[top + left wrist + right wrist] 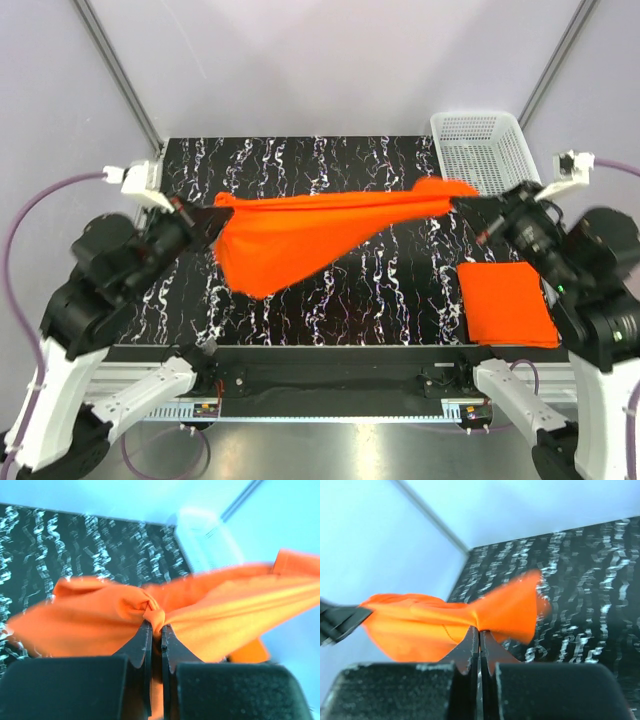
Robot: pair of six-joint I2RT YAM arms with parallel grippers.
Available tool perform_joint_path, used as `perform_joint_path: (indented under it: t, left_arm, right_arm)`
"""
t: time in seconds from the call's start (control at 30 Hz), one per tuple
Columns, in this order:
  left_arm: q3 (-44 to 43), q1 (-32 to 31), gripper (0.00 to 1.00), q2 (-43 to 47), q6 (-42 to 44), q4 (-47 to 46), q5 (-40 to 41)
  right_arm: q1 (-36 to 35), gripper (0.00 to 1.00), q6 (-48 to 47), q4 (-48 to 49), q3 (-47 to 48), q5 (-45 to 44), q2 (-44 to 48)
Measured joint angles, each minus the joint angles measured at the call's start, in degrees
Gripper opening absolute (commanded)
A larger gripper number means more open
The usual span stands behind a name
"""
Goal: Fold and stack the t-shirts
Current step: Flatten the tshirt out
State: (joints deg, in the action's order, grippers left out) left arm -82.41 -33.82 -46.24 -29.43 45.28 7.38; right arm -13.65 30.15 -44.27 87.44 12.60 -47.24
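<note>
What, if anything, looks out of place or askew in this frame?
Nothing spilled or damaged. The held t-shirt hangs bunched and twisted between the left gripper and the right gripper, sagging mid-span instead of spread flat. The folded t-shirt lies slightly skewed by the near edge of the table.

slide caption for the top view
Left pincer and right pincer stretch an orange t-shirt over the table, a folded shirt at right.

The stretched t-shirt (320,235), bright orange, spans the tabletop (400,290) from its left edge toward the far right corner, bunched at both ends, sagging leftward. The folded t-shirt (507,303), same orange, lies flat at the near right corner.
</note>
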Motion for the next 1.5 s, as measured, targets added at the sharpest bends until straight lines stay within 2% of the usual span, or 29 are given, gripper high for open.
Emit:
perform_joint_path:
  t: [0.1,0.2,0.27,0.33,0.37,0.4,0.43,0.47,0.5,0.53,0.6,0.67,0.73,0.8,0.9,1.0,1.1,1.27,1.37,1.5]
  left_arm:
    - [2.7,-0.2,0.0,4.8,-2.2,-0.3,-0.9]
    - [5.5,-0.2,0.01,6.4,-3.7,-0.1,-0.7]
    - [6.7,-0.2,0.27,4.9,-4.3,0.6,0.5]
    - [6.7,-0.1,0.41,0.9,-4.8,2.2,3.0]
    - [6.7,0.0,0.63,-1.8,-4.6,2.9,4.8]
    - [6.4,0.2,0.65,-5.2,-4.1,4.0,6.5]
    - [5.8,0.5,0.67,-8.9,-3.6,5.2,8.0]
    - [5.0,0.9,0.74,-12.7,-3.1,6.1,9.4]
    - [4.0,1.0,0.77,-16.0,-2.4,7.2,10.4]
    - [3.3,1.4,0.81,-19.9,-1.8,7.8,11.3]
    - [3.1,2.0,0.82,-26.0,-0.4,9.4,12.1]
    - [3.2,2.6,0.81,-27.6,0.5,10.8,12.0]
    - [3.8,3.0,0.78,-27.3,1.0,11.6,11.6]
    - [6.2,3.2,0.74,-25.3,1.1,11.1,10.8]
    - [12.8,3.3,0.73,-21.5,0.6,10.6,7.7]
    - [20.5,3.3,0.73,-18.8,-1.2,10.5,3.8]
    - [26.8,3.5,0.78,-17.5,-3.9,10.6,0.6]
    - [35.5,4.8,0.82,-15.4,-10.5,8.9,-3.5]
    - [40.2,6.4,0.82,-15.5,-13.9,5.3,-6.0]
    - [44.7,9.3,0.8,-17.9,-16.3,0.7,-8.6]
  right_arm:
    - [-0.1,0.0,1.5,-1.5,0.4,3.1,3.3]
    - [-0.1,0.0,3.4,-3.0,0.0,3.1,2.8]
    - [-0.1,0.0,4.3,-3.7,-0.3,1.8,0.3]
    - [-0.1,0.0,5.1,-4.0,-0.5,-0.3,-4.4]
    - [-0.1,0.0,5.3,-3.8,-0.5,-1.4,-7.0]
    - [0.0,0.02,5.5,-3.6,-0.5,-2.7,-10.8]
    - [0.2,0.08,5.6,-3.3,-0.3,-3.7,-15.0]
    - [0.2,0.16,5.6,-3.1,0.1,-4.6,-19.2]
    - [0.4,0.35,5.4,-2.8,0.7,-5.0,-24.1]
    - [0.5,0.42,5.1,-2.8,1.8,-5.5,-29.7]
    - [0.7,0.55,2.9,-3.0,5.2,-6.0,-41.0]
    - [0.9,0.62,0.3,-4.7,10.1,-6.5,-50.7]
    - [0.9,0.66,-2.2,-6.4,13.8,-6.9,-57.1]
    - [0.9,0.67,-4.6,-8.0,14.5,-6.7,-59.6]
    - [0.3,0.7,-6.7,-8.2,8.8,-5.3,-56.9]
    - [-3.3,0.7,-6.8,-7.0,-5.3,-4.6,-48.4]
    - [-11.3,0.71,-4.2,-6.2,-19.1,-2.8,-39.6]
    - [-23.3,0.71,4.1,-2.5,-36.2,-1.0,-28.5]
    - [-27.6,0.71,8.0,0.4,-41.3,-1.4,-26.8]
    - [-30.3,0.71,10.3,3.8,-42.1,-3.1,-30.0]
